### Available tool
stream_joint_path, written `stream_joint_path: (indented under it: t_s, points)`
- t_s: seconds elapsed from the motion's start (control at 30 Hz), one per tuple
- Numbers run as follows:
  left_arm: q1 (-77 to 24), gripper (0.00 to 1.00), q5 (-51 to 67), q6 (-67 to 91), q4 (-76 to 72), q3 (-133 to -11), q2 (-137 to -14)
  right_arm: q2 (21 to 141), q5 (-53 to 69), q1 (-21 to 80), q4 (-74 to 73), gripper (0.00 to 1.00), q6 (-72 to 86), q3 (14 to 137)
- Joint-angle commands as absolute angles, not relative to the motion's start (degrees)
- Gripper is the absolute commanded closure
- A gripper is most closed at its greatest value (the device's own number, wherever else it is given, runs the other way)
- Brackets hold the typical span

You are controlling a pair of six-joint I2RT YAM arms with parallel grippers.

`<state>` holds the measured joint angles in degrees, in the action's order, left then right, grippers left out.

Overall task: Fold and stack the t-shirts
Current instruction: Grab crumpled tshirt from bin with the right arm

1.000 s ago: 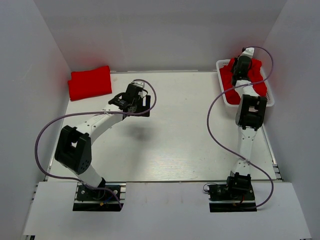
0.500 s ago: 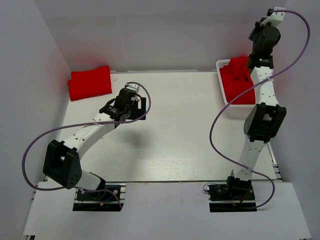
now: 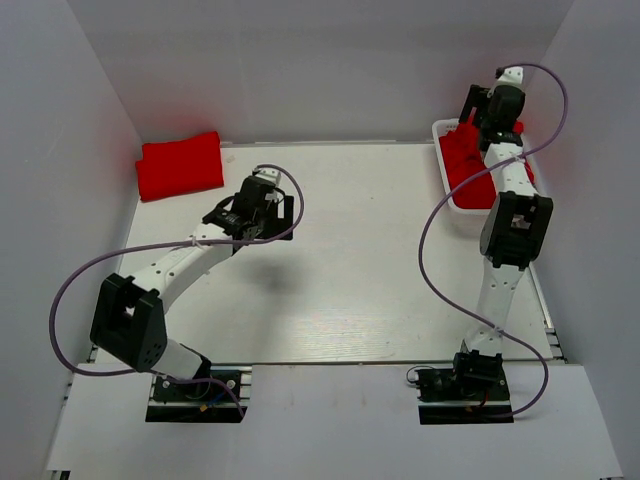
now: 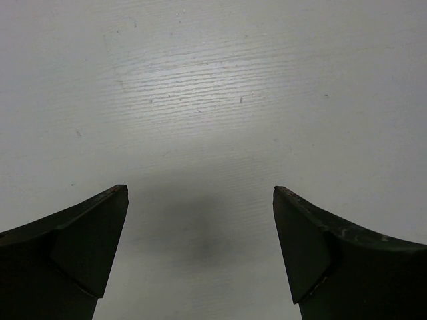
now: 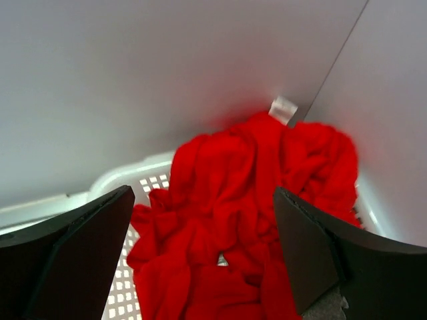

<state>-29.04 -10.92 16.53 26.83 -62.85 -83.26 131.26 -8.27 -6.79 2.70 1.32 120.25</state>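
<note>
The right fingers point(image 5: 73, 260) stand wide apart and empty above the crumpled t-shirts point(image 5: 227, 200) heaped in the basket point(image 5: 127, 293) at the far right corner of the worktop point(image 3: 380, 250). The left fingers point(image 4: 60, 253) are equally spread and empty. One folded t-shirt point(image 3: 180, 165) lies at the far left corner. Risk: a grasp into the tangled heap may lift several shirts or snag the basket lattice.
</note>
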Motion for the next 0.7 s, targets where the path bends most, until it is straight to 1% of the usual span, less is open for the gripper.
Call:
stream_joint_path:
  t_s: [0.0,0.37,0.67]
  points:
    - [-28.8,0.0,-10.6,17.0,27.5,-65.1,-84.6,131.7,-7.9,-7.3,4.2,0.1,1.9,124.4]
    - [-28.8,0.0,-9.5,17.1,27.5,-66.7,-87.5,142.5,-11.5,-7.3,7.1,0.1,3.0,127.4]
    - [-28.8,0.0,-8.9,17.1,27.5,-68.4,-92.3,149.1,-10.1,-7.6,12.3,0.1,5.7,129.6]
